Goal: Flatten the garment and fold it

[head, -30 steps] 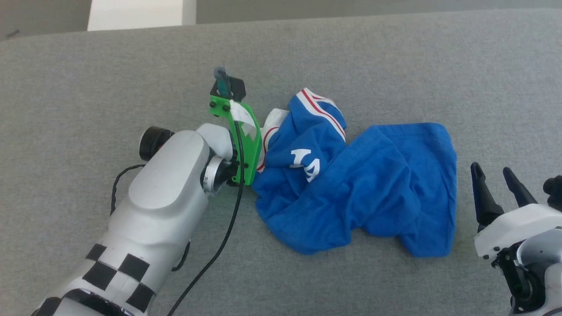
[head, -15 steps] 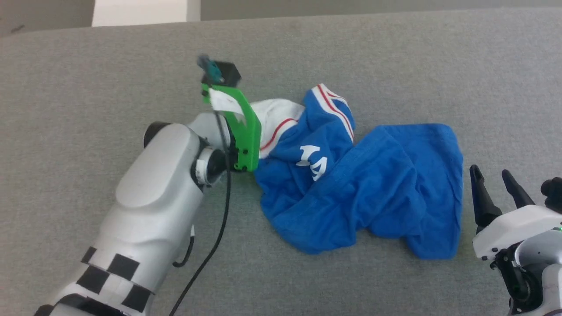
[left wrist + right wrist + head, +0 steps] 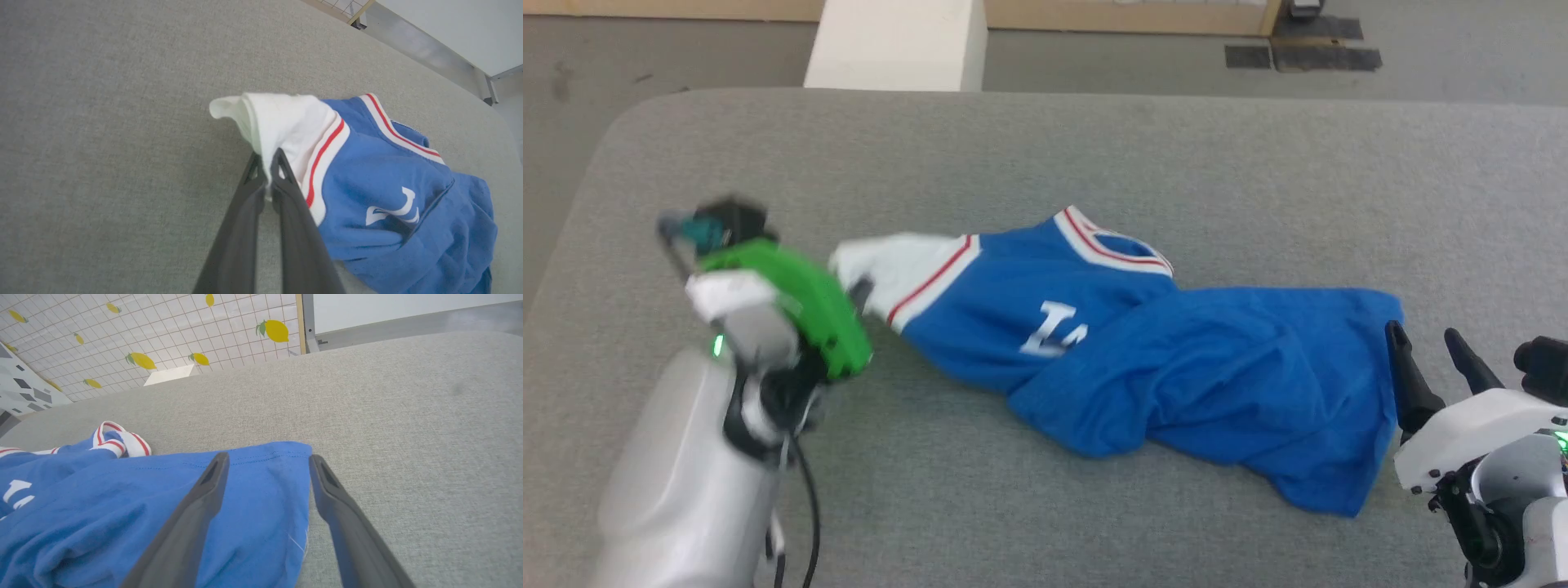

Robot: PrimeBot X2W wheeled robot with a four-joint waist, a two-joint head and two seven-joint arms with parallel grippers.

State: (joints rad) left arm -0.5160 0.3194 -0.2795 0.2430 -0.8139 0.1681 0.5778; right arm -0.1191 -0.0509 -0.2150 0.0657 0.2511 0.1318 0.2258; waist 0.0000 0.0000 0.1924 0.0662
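The garment lies rumpled across the middle of the table. I have my left gripper clamped on its white sleeve toward the table's left end, to stretch it flat. My right gripper waits wide open at the hem on the table's right side, ready to pin it.

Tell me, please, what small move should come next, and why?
Probably finish drawing the sleeve out to the left and let it go: the left gripper already pinches the white sleeve, and the garment lies bunched between the grippers.
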